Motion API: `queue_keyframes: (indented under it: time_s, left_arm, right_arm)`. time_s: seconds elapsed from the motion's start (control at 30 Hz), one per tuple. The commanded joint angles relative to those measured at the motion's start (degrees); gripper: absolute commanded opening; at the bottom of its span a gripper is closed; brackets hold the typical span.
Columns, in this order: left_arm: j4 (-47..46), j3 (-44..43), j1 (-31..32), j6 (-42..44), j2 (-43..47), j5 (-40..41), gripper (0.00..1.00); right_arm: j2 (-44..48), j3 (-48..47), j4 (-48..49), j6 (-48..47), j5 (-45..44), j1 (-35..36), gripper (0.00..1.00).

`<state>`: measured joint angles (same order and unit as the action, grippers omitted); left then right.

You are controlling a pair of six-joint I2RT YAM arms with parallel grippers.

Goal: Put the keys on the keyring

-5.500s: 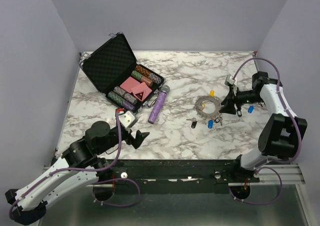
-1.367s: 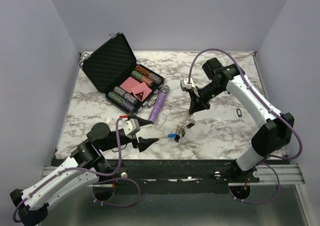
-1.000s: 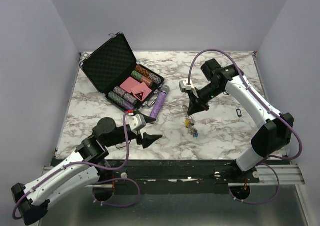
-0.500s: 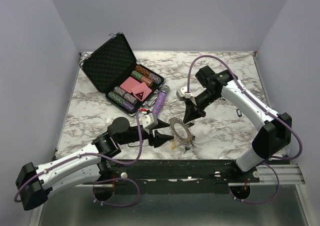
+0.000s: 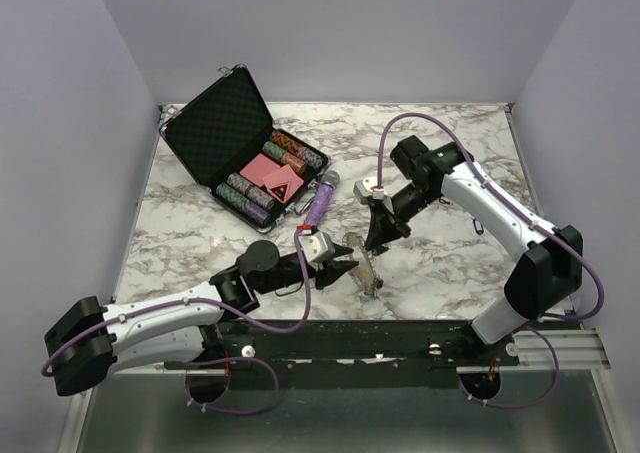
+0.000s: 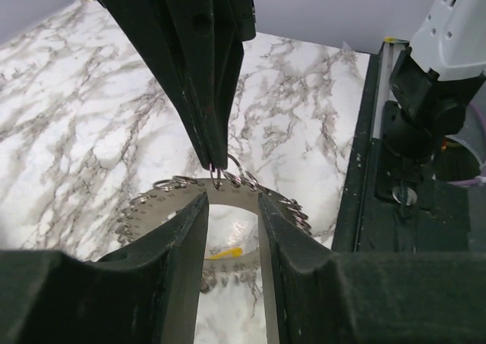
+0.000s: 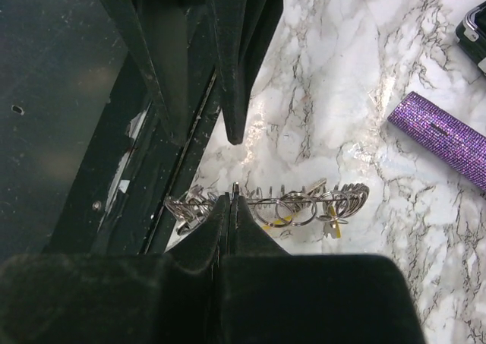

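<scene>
The keyring (image 5: 365, 270) hangs upright over the table's front middle, with several small keys strung on it. My right gripper (image 5: 376, 243) is shut on its top edge. In the right wrist view the keyring (image 7: 304, 201) shows edge-on under the pinched right gripper (image 7: 235, 196), with a yellow-capped key (image 7: 332, 221) dangling. My left gripper (image 5: 350, 266) reaches in from the left, just short of the ring. In the left wrist view the left gripper (image 6: 231, 200) stands narrowly open in front of the keyring's band (image 6: 152, 207), gripping nothing. A small loose key (image 5: 477, 227) lies at the right.
An open black case (image 5: 225, 133) holding chips and cards stands at the back left. A purple glittery tube (image 5: 318, 198) lies beside it. The black front rail (image 5: 400, 328) runs just below the hanging ring. Grey walls close the table's sides and back.
My left arm has stretched forward to the keyring and its jaws have narrowed. The ring, still held by the right gripper, has turned more edge-on.
</scene>
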<state>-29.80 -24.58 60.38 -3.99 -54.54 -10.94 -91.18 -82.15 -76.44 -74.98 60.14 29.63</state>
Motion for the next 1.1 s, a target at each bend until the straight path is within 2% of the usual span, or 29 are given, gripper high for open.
queue_keyframes:
  time_s: [0.0,0.2,0.6,0.87,1.07]
  left_arm:
    - [-6.41,0.23,0.35,3.46,-3.19,2.50,0.38]
    - [-8.69,-0.29,0.26,3.72,-6.10,0.92,0.34]
    - [-9.22,-1.00,0.26,6.62,-8.74,4.35,0.32]
    - [-9.31,-1.79,0.35,6.80,-9.70,2.24,0.26]
    - [-9.84,-2.14,0.35,6.62,-9.88,0.66,0.26]
  right_arm:
    - [1.79,0.32,-4.94,-1.05,4.20,0.52,0.01]
    - [1.44,0.15,-4.94,-0.87,4.37,0.52,0.01]
    - [1.26,0.32,-4.94,-0.78,4.55,0.78,0.01]
    - [1.00,0.41,-4.94,-0.78,4.46,0.96,0.01]
    - [0.82,0.32,-4.86,-0.78,4.46,0.96,0.01]
